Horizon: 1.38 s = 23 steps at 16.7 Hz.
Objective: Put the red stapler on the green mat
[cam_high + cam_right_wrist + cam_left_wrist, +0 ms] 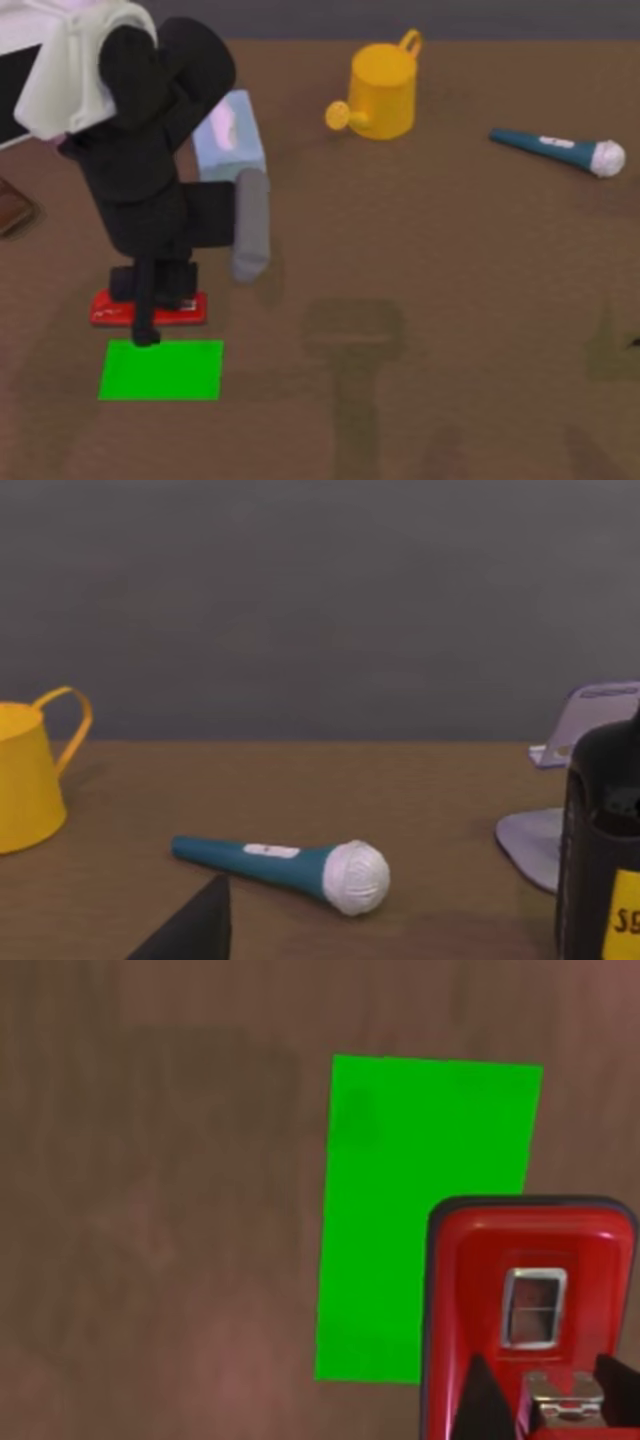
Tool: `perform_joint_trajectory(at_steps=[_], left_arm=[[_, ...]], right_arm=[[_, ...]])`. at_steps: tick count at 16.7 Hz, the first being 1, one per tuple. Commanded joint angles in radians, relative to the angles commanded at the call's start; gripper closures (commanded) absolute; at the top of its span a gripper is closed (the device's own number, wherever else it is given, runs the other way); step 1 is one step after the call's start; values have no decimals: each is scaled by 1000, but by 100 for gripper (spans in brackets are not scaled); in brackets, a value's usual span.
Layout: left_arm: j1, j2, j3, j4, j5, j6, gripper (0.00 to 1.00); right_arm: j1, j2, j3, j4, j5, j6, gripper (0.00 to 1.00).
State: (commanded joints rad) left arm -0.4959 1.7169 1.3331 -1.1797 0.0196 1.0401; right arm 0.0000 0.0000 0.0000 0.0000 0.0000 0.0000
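The red stapler [148, 308] is held crosswise in the air just behind the green mat [160, 370] at the table's front left. My left gripper [147, 322] stands straight over its middle. In the left wrist view the stapler [530, 1260] fills the space under the gripper [557, 1405]. Both dark fingertips [492, 1405] press its upper arm on either side of the metal hinge, so the gripper is shut on it. The stapler's end overlaps a corner of the mat [420, 1210] in that view. My right gripper [290, 950] is parked off the right edge, open and holding nothing.
A pale blue tissue box [232, 135] sits behind the left arm. A yellow watering can [383, 92] stands at the back centre. A teal microphone [560, 150] lies at the back right. A black bottle with a yellow label [605, 850] and a phone stand [590, 730] are near the right wrist.
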Motion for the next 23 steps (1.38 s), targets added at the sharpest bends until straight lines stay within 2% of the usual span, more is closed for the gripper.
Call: perform_joint_trajectory(at_steps=[2,9,18,23], left_arm=[[3,-17,-12,8,1,39,100],[0,-11,-23,24,0,45,100],[37,86,-275,378,1,78,100],[40,94,-297,404,2,81,100]], right_arm=[[0,0,0,0,0,0,0],[0,0,0,0,0,0,0],[0,0,0,0,0,0,0],[0,0,0,0,0,0,0]])
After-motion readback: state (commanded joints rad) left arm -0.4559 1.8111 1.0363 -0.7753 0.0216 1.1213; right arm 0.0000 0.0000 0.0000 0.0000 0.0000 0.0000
